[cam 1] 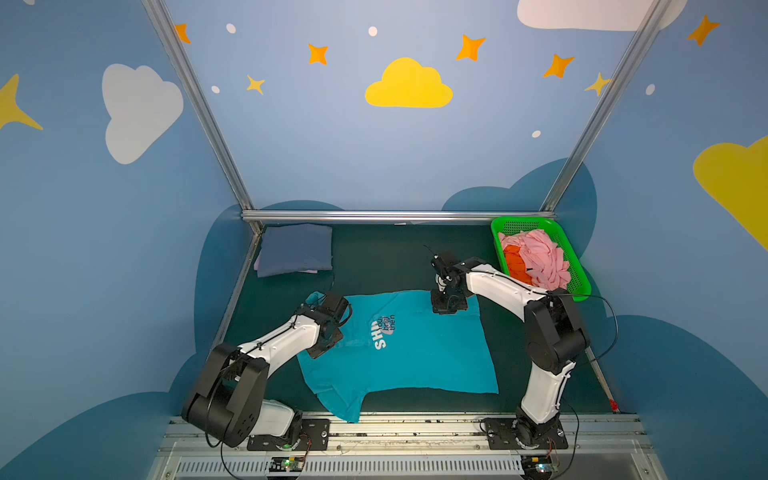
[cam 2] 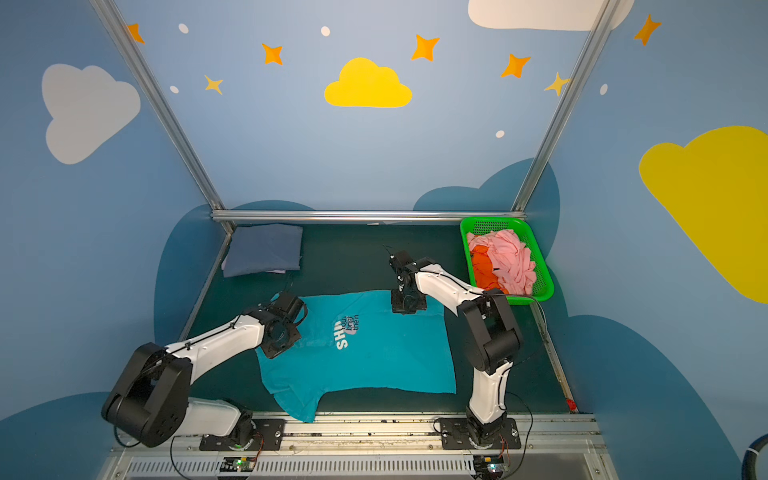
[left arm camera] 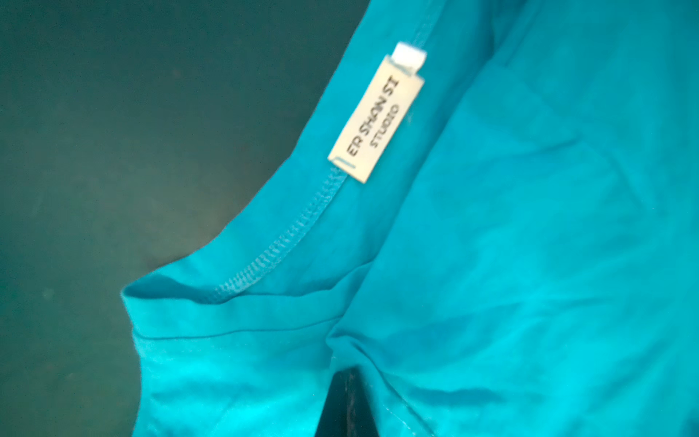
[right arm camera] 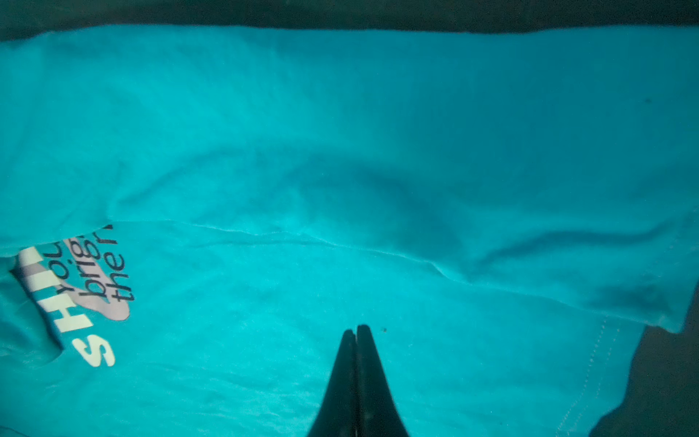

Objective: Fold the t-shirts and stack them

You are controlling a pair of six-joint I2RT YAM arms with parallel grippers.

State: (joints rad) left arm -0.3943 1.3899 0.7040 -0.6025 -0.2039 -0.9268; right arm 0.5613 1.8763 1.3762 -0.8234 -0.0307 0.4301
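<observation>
Left gripper (cam 1: 316, 352) clamped teal tee (cam 1: 415, 357) at collar (left arm camera: 287, 242); right gripper (right arm camera: 357, 330) shut, cloth seemingly uncaught (regrip far edge before lifting).

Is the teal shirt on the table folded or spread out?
Partly folded: a flap of the teal shirt covers part of its print; the rest lies flat, one sleeve out.

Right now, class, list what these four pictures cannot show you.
- Print on the teal shirt: a fold covers the word's end, in both top views and the right wrist view.
- Left jaws: hidden under the wrist in both top views; only a dark sliver at the left wrist view's edge.
- Blue folded pile: its top shirt hides what lies beneath, both top views.
- Green basket: the pink shirt buries what lies under it, both top views.
</observation>
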